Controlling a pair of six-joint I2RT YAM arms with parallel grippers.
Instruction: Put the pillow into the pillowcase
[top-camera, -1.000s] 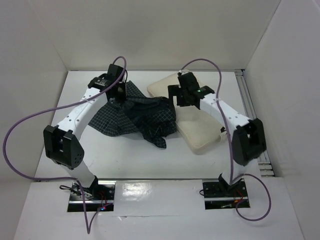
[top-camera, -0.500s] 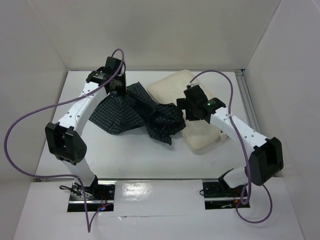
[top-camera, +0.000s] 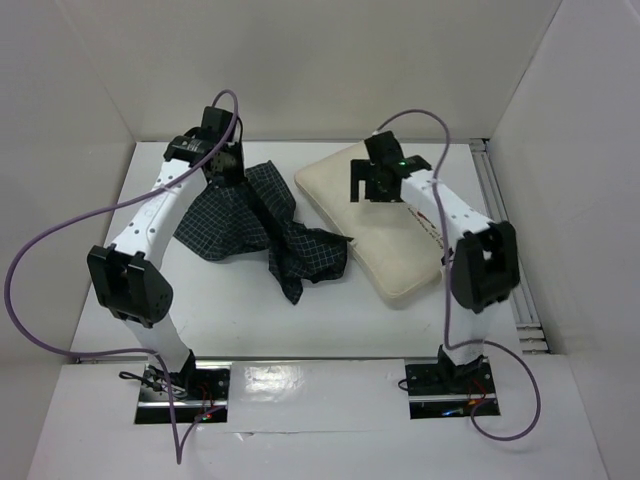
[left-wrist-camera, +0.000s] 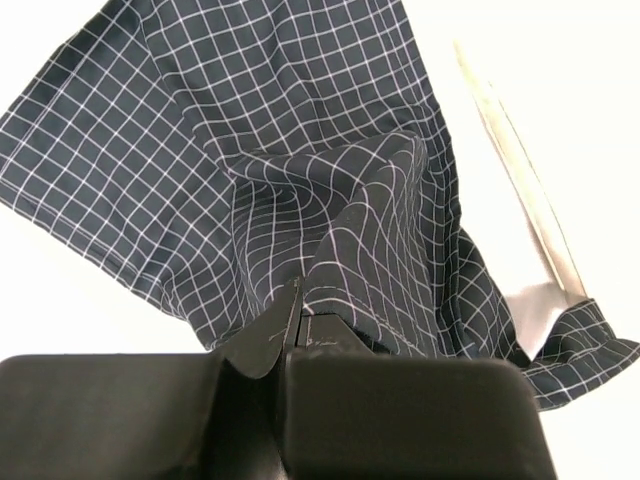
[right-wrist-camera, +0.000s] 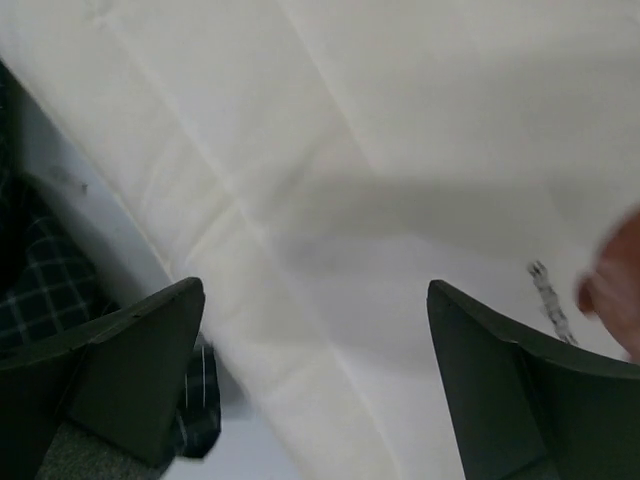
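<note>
pillowcase (top-camera: 225, 215): pinched tight in left fingers (left-wrist-camera: 293, 335) | pillow (top-camera: 385, 250): outside it, just beside | right fingers (top-camera: 378, 186): spread wide, holding nothing

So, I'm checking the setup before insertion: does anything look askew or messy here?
Yes. The pillowcase is crumpled and twisted rather than spread flat, with one fold pinched in the shut left end effector. The pillow lies bare beside it, under the open right end effector.

On table (top-camera: 250, 320): pillowcase (top-camera: 240, 215) left, pillow (top-camera: 385, 250) just beside it, right.
</note>
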